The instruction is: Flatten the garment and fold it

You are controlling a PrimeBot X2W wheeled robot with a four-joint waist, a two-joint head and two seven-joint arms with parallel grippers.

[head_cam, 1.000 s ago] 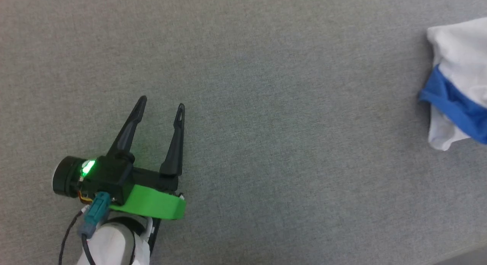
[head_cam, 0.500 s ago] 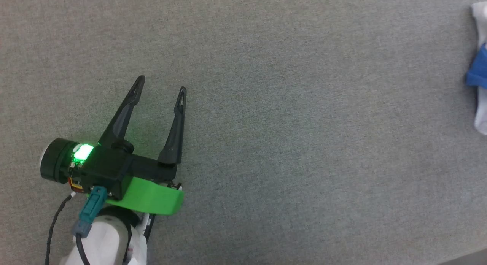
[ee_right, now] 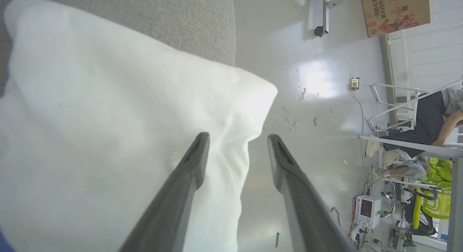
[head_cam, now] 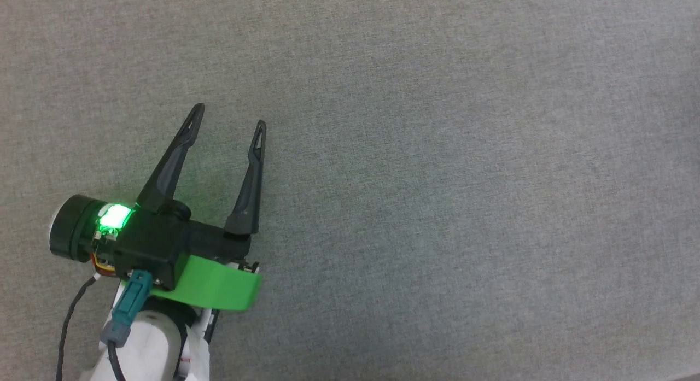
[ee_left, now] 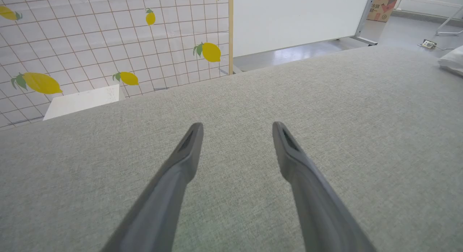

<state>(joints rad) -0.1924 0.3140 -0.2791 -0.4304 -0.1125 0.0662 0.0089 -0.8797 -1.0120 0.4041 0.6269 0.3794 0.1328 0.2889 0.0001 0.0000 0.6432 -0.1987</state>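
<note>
The garment's white cloth [ee_right: 108, 136] spreads below my right gripper [ee_right: 235, 140] in the right wrist view, lying on the grey surface and hanging over its edge. That gripper is open, its fingers spread above the white fold, one over cloth and one over the floor beyond. A white lump of the garment [ee_left: 452, 60] shows at the far right in the left wrist view. My left gripper [head_cam: 228, 117] is open above bare grey fabric, nothing between its fingers [ee_left: 188, 150].
The grey fabric surface [head_cam: 437, 179] spans the head view. Beyond its far edge stand a lemon-patterned tiled panel [ee_left: 108, 38] and a white board [ee_left: 289, 17]. A cardboard box [ee_right: 394, 9], metal frames, equipment and a seated person [ee_right: 434, 122] are on the floor side.
The garment slid out of the head view's right edge. My left gripper stays open, now slightly higher in the picture.
</note>
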